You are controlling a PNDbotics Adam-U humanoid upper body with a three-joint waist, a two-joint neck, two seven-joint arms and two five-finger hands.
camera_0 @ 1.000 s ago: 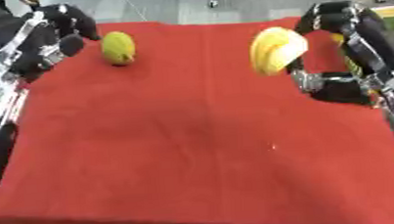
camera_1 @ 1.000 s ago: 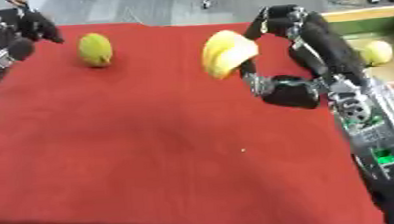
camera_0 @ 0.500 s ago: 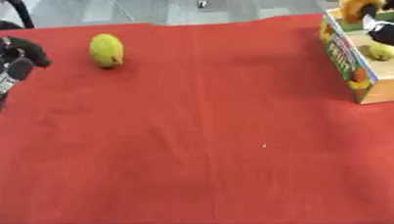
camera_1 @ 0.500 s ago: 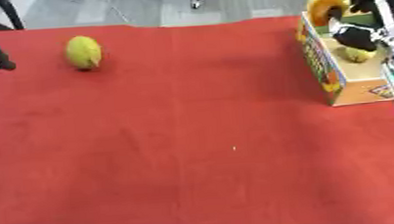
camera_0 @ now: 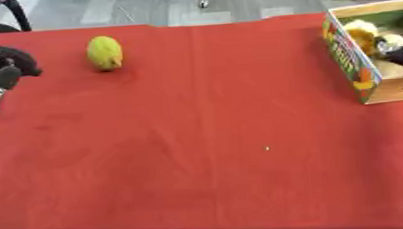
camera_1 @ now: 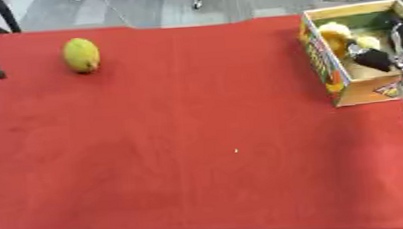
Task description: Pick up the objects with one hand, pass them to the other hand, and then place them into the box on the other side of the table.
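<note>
A yellow-green oval fruit (camera_0: pixel 105 52) lies on the red tablecloth (camera_0: pixel 206 136) at the far left. My left hand (camera_0: pixel 2 73) hangs at the left edge, a little left of the fruit, open with relaxed fingers and holding nothing. At the far right stands an open cardboard box (camera_1: pixel 336 85) with printed sides. A yellow banana bunch (camera_1: pixel 331 32) lies inside it against the left wall, beside a small pale round fruit (camera_1: pixel 368 41). My right hand (camera_1: pixel 375 59) reaches into the box from the right, its fingers stretched out next to the bananas and apart from them.
The cloth's far edge meets a grey floor (camera_0: pixel 146 7) with chair legs beyond it. A tiny white speck (camera_0: pixel 266 148) lies on the cloth right of the middle.
My right arm has moved, bringing the box fully into view. My right hand has gone down into the box with the bananas, which now lie inside, out of its fingers. The oval fruit has not moved.
</note>
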